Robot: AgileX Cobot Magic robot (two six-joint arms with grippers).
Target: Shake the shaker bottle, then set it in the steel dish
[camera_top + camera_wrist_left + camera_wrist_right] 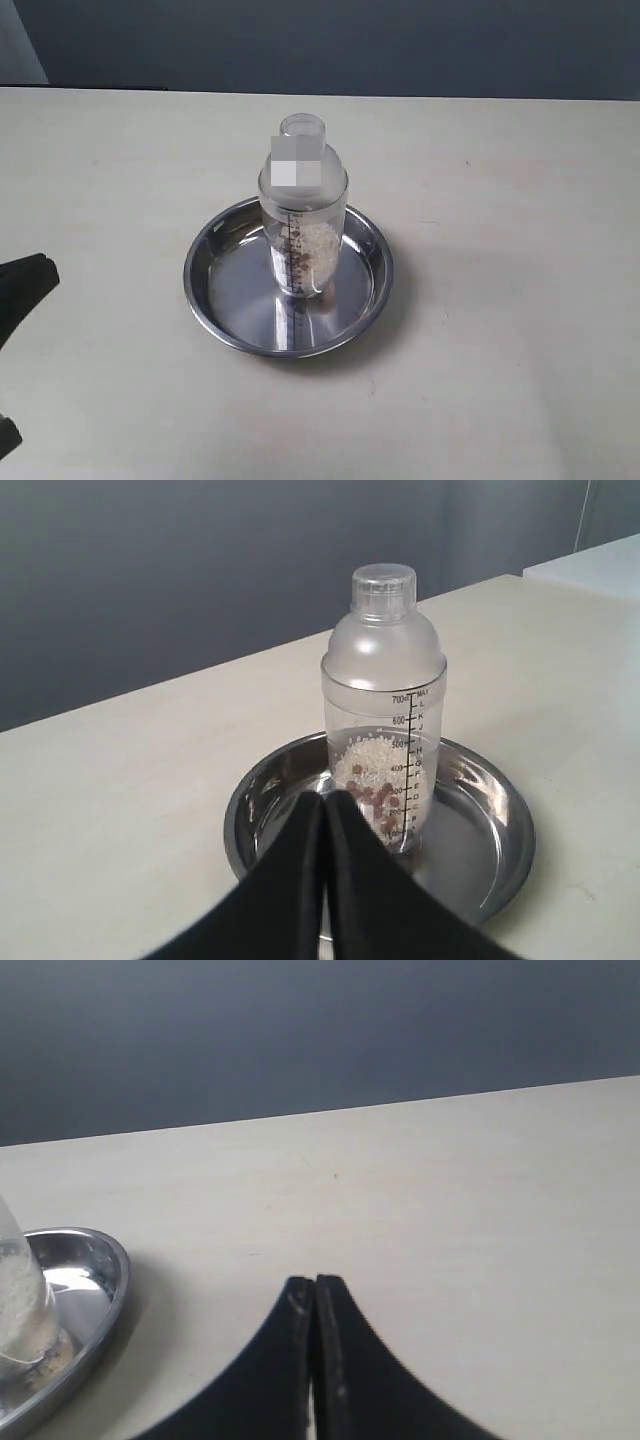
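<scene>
**Placement check: centre of frame**

The shaker bottle [303, 215] is standing upright (grains inside) within the steel dish [240, 328], centre frame. The left gripper [323, 802] and right gripper [314, 1282] are both sitting closed, holding nothing, apparently clear of the bottle.

The left gripper [325, 802] hides the near rim of the steel dish [490, 830] in the left wrist view; the right wrist view's edge cuts off dish and shaker bottle [20, 1290]. In the exterior view a pixelated patch [290, 171] blurs the bottle's dome.
</scene>
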